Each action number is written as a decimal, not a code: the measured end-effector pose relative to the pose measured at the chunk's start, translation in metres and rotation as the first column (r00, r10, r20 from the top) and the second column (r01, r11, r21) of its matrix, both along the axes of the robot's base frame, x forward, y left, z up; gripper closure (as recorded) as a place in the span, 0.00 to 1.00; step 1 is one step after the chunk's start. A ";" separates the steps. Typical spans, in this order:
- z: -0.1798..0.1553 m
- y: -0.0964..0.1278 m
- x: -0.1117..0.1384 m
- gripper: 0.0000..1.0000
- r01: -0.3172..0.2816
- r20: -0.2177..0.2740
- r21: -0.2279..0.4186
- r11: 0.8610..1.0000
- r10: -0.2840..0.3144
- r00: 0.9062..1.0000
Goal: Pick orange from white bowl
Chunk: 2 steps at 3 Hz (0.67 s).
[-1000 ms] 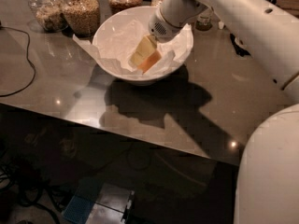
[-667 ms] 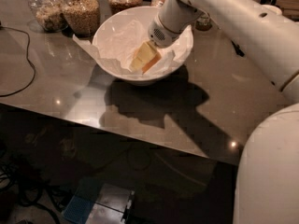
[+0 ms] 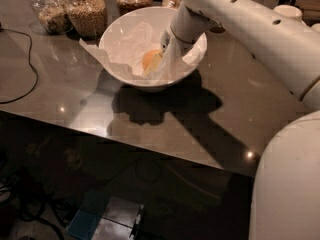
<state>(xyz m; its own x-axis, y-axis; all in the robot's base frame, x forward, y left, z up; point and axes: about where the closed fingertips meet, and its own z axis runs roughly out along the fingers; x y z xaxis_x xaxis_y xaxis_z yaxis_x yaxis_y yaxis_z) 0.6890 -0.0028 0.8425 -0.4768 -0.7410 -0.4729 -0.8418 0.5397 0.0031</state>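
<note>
My gripper is down inside the white bowl, upper centre of frame. The orange lies on the paper lining immediately left of the claw. I cannot tell whether the claw is clamped.

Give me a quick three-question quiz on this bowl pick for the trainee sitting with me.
1. True or false: the orange lies outside the white bowl.
2. Where is the gripper? A) raised well above the bowl; B) down inside the bowl, right at the orange; C) parked far from the bowl.
3. Short answer: what lines the bowl under the orange?

Key: 1 false, it sits inside the bowl. 2 B. 3 crumpled white paper.
</note>
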 end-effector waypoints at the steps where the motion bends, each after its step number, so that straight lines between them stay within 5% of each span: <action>1: -0.005 0.000 0.002 0.39 0.011 -0.005 -0.006 1.000 -0.011 1.000; 2: 0.001 0.009 0.009 0.36 -0.008 0.017 -0.005 1.000 0.008 1.000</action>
